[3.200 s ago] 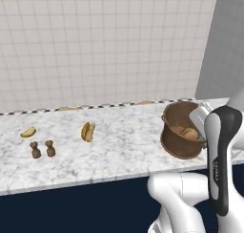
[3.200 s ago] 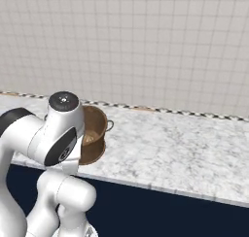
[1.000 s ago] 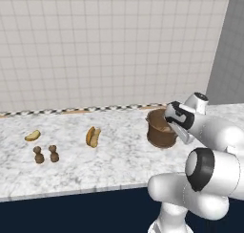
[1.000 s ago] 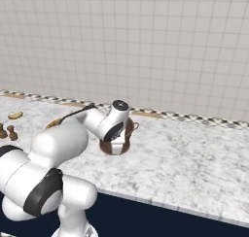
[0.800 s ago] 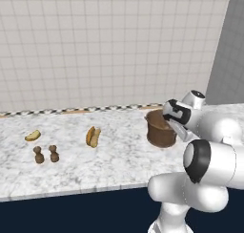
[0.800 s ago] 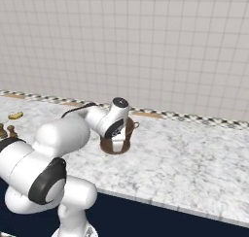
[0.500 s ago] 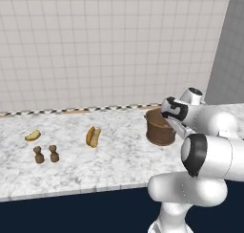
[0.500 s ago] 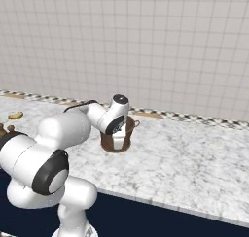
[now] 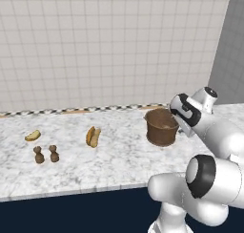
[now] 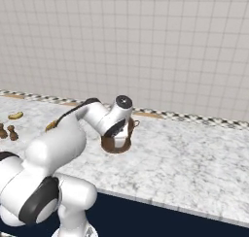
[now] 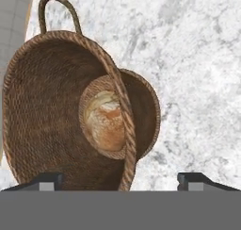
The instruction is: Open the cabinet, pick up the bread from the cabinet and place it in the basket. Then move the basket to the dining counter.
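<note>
One basket (image 9: 161,127), one bread (image 11: 109,120) in it, one small yellow item, one hot-dog roll (image 9: 92,136), two brown shakers (image 9: 46,154).

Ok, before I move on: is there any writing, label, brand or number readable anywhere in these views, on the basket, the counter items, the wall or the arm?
None: no text, label, brand or number can be read in any view.
basket: plain weave, no tag.
bread inside it: no marking.
dining counter: marbling alone.
tiled wall: blank tiles.
hot-dog roll: unmarked.

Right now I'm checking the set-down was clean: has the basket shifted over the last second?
No. In the left base view the basket stands as far from the hot-dog roll as a second ago.
</note>
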Motion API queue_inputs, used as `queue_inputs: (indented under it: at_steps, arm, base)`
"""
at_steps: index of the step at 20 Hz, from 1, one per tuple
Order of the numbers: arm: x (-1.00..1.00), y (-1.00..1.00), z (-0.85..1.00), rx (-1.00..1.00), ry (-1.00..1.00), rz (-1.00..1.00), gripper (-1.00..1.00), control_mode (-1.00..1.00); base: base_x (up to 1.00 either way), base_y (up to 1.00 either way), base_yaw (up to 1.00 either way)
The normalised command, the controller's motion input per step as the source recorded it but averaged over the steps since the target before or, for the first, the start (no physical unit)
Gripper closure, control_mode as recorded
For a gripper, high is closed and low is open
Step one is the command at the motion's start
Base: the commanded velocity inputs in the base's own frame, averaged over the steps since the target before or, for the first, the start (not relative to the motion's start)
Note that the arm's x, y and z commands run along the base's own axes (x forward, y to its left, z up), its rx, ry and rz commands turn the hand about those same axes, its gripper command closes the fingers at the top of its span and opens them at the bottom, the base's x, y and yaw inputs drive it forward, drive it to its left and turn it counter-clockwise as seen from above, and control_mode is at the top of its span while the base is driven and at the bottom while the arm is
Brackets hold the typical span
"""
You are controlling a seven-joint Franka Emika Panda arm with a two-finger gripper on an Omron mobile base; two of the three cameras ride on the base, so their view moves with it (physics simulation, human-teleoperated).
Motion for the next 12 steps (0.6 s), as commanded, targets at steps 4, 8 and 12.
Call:
queue_inputs:
  at_steps: [4, 8, 12]
  arm:
    - [-0.69, 0.0, 0.63, 0.01, -0.19, 0.02, -1.0, -1.0]
    - [-0.93, 0.0, 0.76, 0.0, -0.09, 0.07, -1.0, -1.0]
    - [-1.0, 0.04, 0.75, 0.0, -0.12, 0.12, -1.0, -1.0]
  base:
    - [0.0, 0.0, 0.0]
    - [0.0, 0.0, 0.0]
    - [0.0, 0.0, 0.0]
